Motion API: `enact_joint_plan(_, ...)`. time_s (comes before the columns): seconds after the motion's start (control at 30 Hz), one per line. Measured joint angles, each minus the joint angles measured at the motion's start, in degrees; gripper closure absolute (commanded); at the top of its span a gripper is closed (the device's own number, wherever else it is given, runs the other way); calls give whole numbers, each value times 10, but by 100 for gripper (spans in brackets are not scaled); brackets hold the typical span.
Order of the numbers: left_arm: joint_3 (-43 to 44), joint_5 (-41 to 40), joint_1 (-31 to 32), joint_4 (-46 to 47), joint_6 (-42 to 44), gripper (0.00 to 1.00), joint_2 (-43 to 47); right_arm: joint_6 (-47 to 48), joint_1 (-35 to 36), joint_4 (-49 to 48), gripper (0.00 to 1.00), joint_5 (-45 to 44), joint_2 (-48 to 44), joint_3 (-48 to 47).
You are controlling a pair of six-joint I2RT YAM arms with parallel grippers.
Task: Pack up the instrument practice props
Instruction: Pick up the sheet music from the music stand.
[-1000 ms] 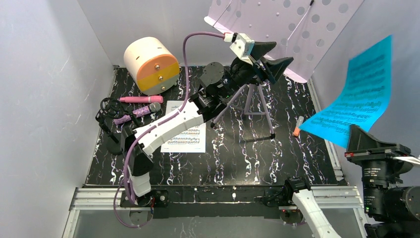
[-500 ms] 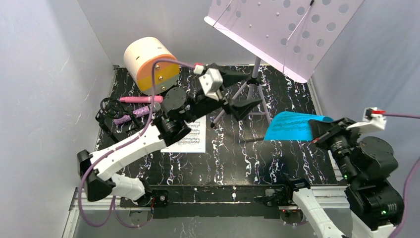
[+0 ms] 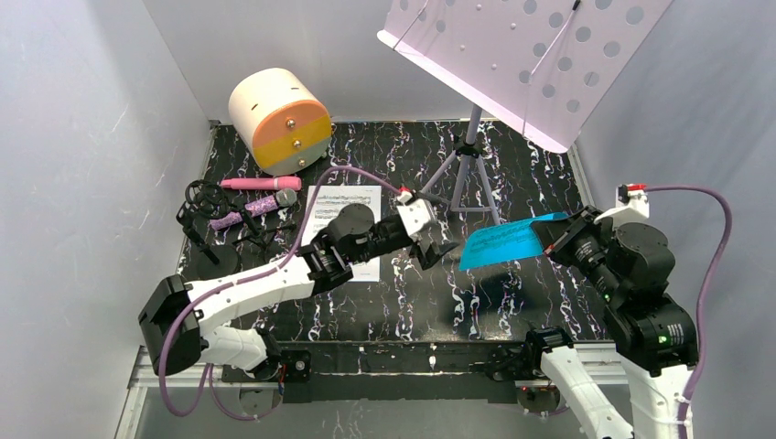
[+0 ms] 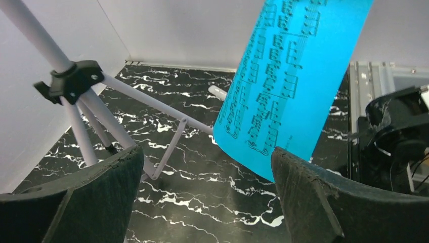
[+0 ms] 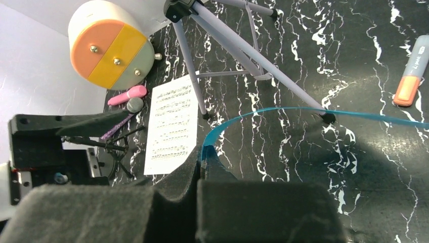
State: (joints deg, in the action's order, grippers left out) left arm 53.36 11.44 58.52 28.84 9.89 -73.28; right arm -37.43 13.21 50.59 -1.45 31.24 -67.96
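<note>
Worktop: black, white-veined marble-pattern worktop (image 3: 412, 302) that carried all items.
Music rack: lilac perforated music rack (image 3: 522, 55) stood upright on its tripod legs (image 3: 468, 174) at the far side, right of centre.
Box: cream cylinder box with an orange-yellow-grey knobbed face (image 3: 279, 119) lay on its side at the far left corner.
Left gripper (image 4: 206, 152): fingers were wide apart and gripped nothing, well above mid-worktop.
Right gripper (image 5: 202, 167): fingers were clamped on one edge of the blue sheet-music page (image 3: 499, 242), held off the worktop, its free edge just ahead of the left fingers.
White page: white sheet-music page (image 5: 172, 121) lay flat, left of the rack legs, partly under the left arm.
Microphones: pink toy microphone (image 3: 259, 183) and purple silver-headed microphone (image 3: 261, 205) lay side by side near the box.
Mic tripods: thin black mic tripods (image 3: 206, 219) sat just left of the microphones.
Marker: orange-capped grey marker (image 5: 411, 71) lay near the right edge.
</note>
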Motion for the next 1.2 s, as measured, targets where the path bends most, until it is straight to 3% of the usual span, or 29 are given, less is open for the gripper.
enact_joint_plan(0.43,-51,-49,126,132,172,10,-54,-13,0,-42,99,26,17,39)
enact_joint_plan(0.93,-27,-213,206,311,341,27,-229,-27,0,-45,99,30,3,53)
enact_joint_plan(1.2,12,-283,210,379,390,39,-270,-29,0,-45,99,30,0,60)
